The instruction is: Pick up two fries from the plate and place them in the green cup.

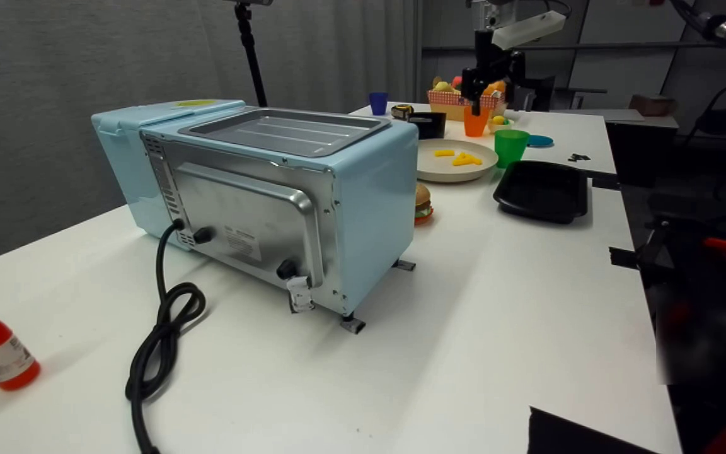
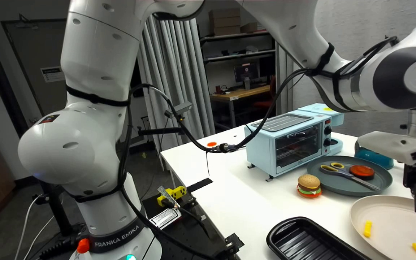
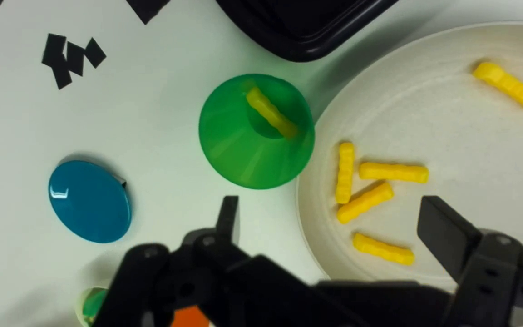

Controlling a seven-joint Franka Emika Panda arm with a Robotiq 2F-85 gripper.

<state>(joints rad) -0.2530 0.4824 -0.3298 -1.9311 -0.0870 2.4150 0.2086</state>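
The whitish round plate (image 3: 466, 150) holds several loose yellow fries (image 3: 393, 172) in the wrist view; it also shows in both exterior views (image 1: 432, 165) (image 2: 385, 213). The green cup (image 3: 243, 154) stands upright against the plate's edge, with one fry (image 3: 268, 111) inside it. The cup also shows in an exterior view (image 1: 510, 149). My gripper (image 3: 329, 213) is open and empty, above the plate's edge near the cup. One finger is over the table and one over the plate. In an exterior view the gripper (image 1: 492, 94) is raised above the table.
A black tray (image 3: 298, 45) lies beside the cup. A blue disc (image 3: 90, 201) and an orange cup (image 1: 475, 123) are near the gripper. The toaster oven (image 2: 287, 139), burger (image 2: 309, 186) and grey plate with scissors (image 2: 314, 168) stand farther along the table. A basket (image 1: 454, 104) stands behind.
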